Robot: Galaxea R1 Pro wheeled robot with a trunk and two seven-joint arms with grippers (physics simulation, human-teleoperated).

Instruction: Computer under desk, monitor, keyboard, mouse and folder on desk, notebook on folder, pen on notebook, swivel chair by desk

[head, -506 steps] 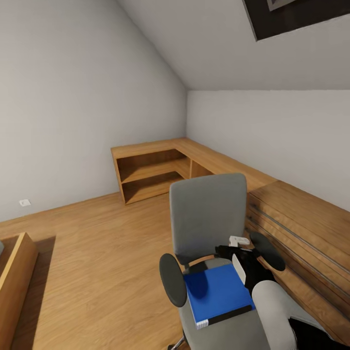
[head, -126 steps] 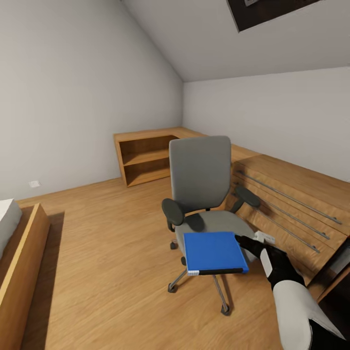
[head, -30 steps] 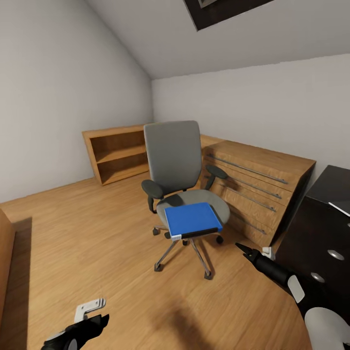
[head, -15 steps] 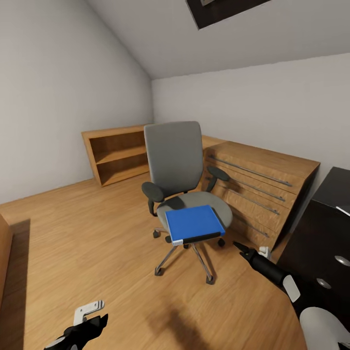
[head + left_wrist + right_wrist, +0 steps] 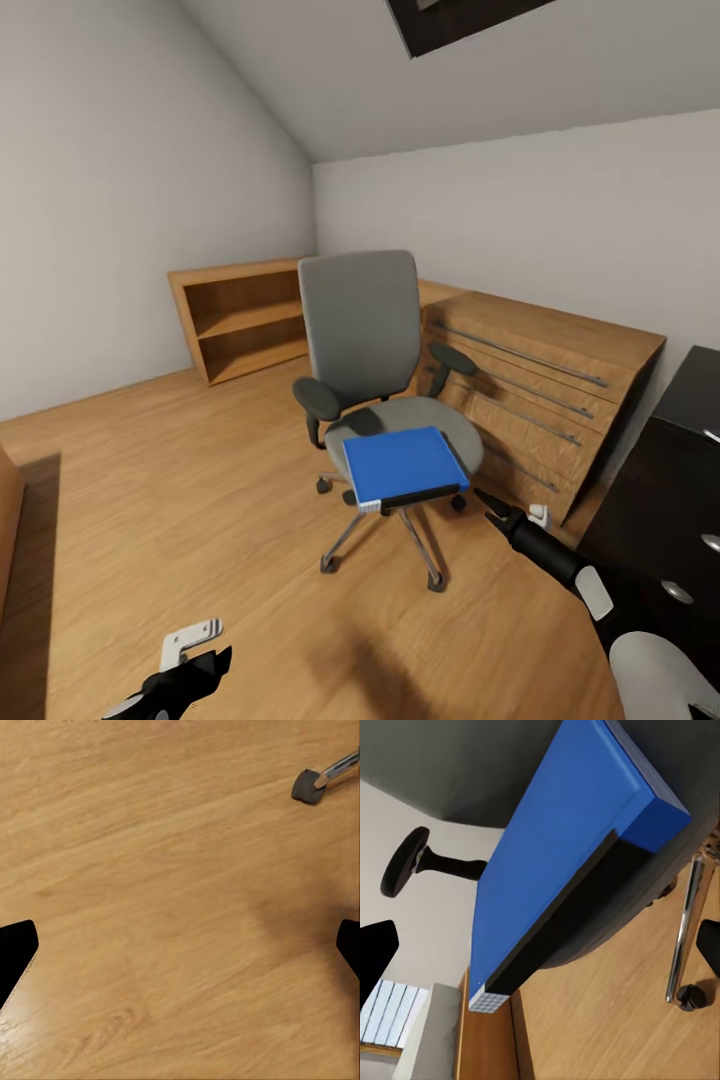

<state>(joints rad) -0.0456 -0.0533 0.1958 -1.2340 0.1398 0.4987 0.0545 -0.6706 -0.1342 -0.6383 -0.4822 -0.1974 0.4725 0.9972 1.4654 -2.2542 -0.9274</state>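
The grey swivel chair (image 5: 362,318) stands on the wood floor, and the blue folder (image 5: 403,463) lies flat on its seat, jutting over the front edge. My right gripper (image 5: 505,509) hovers open just off the folder's near right corner, holding nothing. Seen along its fingers, the folder (image 5: 556,867) lies close ahead with its black edge toward me, in front of the open right gripper (image 5: 540,952). My left gripper (image 5: 195,652) hangs low over bare floor, and the left gripper (image 5: 180,952) is open and empty. The black desk drawer unit (image 5: 672,470) stands at the right edge.
A low oak chest (image 5: 530,375) with long bar handles stands behind the chair. An open oak bookshelf (image 5: 240,318) sits in the far corner. The chair's chrome legs (image 5: 342,539) and castors spread over the floor, and one castor (image 5: 306,786) lies near my left gripper.
The camera has shifted a little, so the chair and desk sit slightly further right in view. My right gripper has edged closer to the folder's corner. The folder stays on the seat.
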